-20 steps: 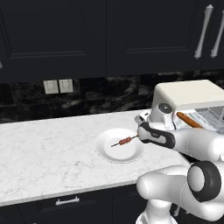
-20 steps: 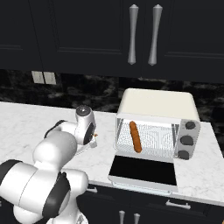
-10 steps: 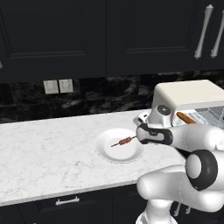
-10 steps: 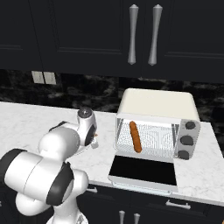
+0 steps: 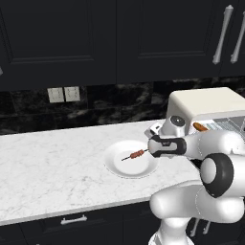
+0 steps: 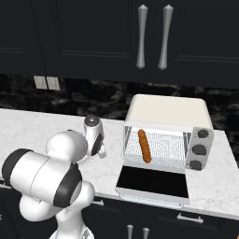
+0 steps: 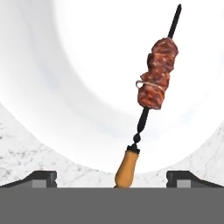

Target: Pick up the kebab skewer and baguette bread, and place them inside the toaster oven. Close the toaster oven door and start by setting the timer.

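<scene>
Since a second ago the arm has raised its elbow a little, and the hand has eased in over the plate; skewer, baguette and oven have not shifted. The claw stands with its fingers wide apart, holding nothing, the two tips to either side of the skewer's wooden handle. The skewer lies flat on the white plate, handle end toward the hand, meat chunks further up the thin dark rod, the point far from the claw.

It looks light and stiff, but the rod is slim and probably slick, so it could roll or pivot in a pinch. The thicker handle, or the meat just beyond it, seems the surer place to close on.

The baguette already rests on the rack inside the oven, whose door hangs open and flat.
</scene>
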